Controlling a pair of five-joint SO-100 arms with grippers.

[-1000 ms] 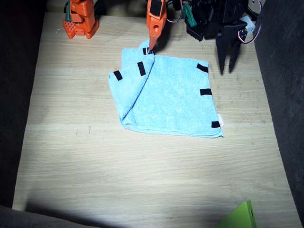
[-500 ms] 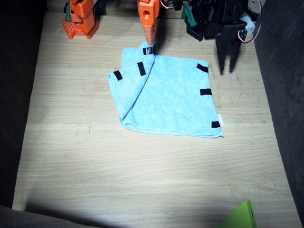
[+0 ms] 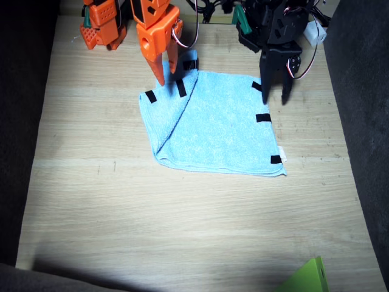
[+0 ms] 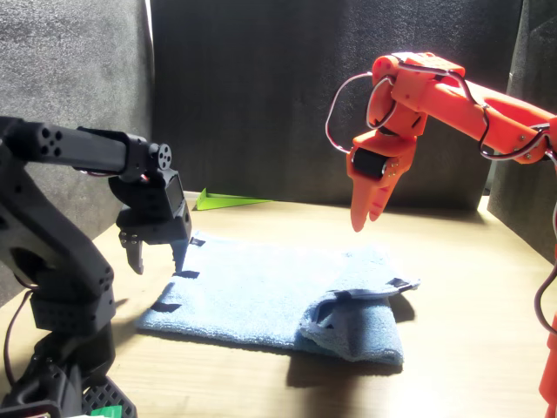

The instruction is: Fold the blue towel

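Towel [image 3: 219, 125] lies on the table [image 3: 182, 219], centre-upper frame, its left flap turned over the rest. We judge one partial, skewed fold laid; squaring and a further fold remain. Right fingers [image 3: 163, 72] hang empty and open above the flap; left fingers [image 3: 275, 94] open over the taped right edge.

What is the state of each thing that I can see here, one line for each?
blue towel: flat on the table, one corner folded over, not gripped.
right end effector: orange, lifted above the towel's folded corner, empty, open.
left end effector: black, open, empty, hovering over the towel's taped edge.
green object: lying at the table's edge, untouched.
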